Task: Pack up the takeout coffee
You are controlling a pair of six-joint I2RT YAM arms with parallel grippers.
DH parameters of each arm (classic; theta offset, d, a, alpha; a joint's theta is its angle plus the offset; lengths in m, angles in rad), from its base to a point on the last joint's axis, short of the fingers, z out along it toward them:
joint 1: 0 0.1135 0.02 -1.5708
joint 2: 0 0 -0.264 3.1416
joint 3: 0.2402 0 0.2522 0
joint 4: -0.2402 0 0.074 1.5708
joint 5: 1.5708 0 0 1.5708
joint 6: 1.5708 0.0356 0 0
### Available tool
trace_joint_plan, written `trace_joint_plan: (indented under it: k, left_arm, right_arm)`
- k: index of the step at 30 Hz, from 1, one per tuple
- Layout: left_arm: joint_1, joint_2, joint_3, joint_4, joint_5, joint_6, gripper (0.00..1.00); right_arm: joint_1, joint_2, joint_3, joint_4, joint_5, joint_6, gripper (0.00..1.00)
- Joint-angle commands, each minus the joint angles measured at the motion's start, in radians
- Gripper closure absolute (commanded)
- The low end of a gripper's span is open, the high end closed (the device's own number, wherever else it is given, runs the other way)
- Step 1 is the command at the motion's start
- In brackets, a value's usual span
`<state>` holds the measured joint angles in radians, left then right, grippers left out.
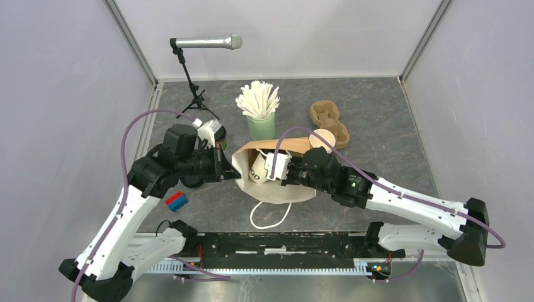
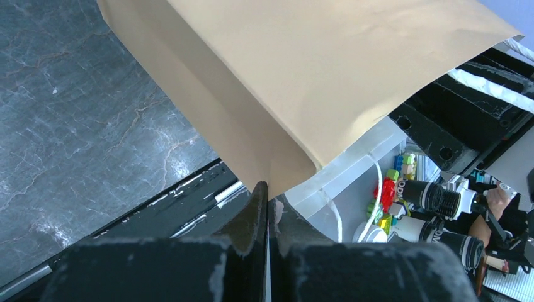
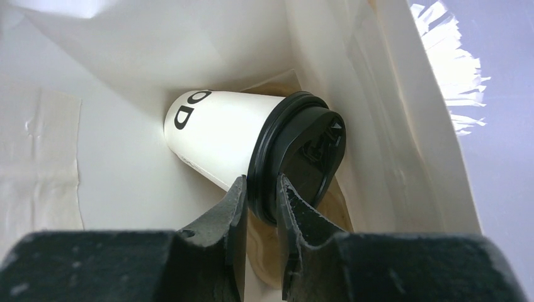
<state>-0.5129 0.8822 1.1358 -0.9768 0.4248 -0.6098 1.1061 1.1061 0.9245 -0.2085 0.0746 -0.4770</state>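
Right fingers (image 3: 236, 196), barely parted, clamp the white cup (image 3: 214, 135) by its black lid (image 3: 296, 157) inside the paper bag (image 3: 126, 75) — left fingers (image 2: 258, 207) pinch the bag's edge. The olive-green cup (image 1: 216, 133) is not yet packed.

The table (image 1: 378, 119) is dark grey, marbled with pale veins. The bag (image 1: 296, 146) is kraft tan outside and white inside, with a white cord handle (image 1: 271, 217). The cup (image 3: 214, 135) is white with black letters, and its lid (image 3: 296, 157) is glossy black. The mint cup (image 1: 261, 128) is pale green, its sticks (image 1: 257, 99) white. The carrier (image 1: 329, 119) is pulp brown and the cream cup (image 1: 322, 138) is pale beige. The microphone (image 1: 208, 42) is silver on a black stand (image 1: 192, 82). The arms (image 1: 409, 204) are white with black joints and purple cables (image 1: 129, 135). A small block (image 1: 177, 201) is red and blue.
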Motion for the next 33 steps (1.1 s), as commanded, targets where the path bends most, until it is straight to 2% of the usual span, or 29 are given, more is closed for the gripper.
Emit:
trace_joint_plan:
  k: [1, 11, 21, 28, 33]
  left_arm:
    - [-0.001, 0.004, 0.057, 0.003, -0.038, -0.041, 0.98]
    - [0.0, 0.029, 0.18, -0.198, -0.088, -0.043, 0.98]
    - [0.0, 0.081, 0.232, -0.374, -0.102, -0.085, 0.98]
    - [0.001, 0.161, 0.337, -0.443, -0.127, -0.111, 0.98]
    - [0.0, 0.181, 0.36, -0.475, -0.155, -0.126, 0.98]
  right_arm:
    - [0.014, -0.042, 0.073, 0.075, 0.017, 0.024, 1.0]
    - [0.014, -0.053, 0.061, 0.12, -0.022, 0.09, 1.0]
    - [0.021, -0.01, 0.039, 0.193, -0.109, 0.13, 1.0]
    - [0.026, -0.006, 0.066, 0.183, -0.109, 0.124, 1.0]
    - [0.027, -0.034, 0.07, 0.164, -0.082, 0.127, 1.0]
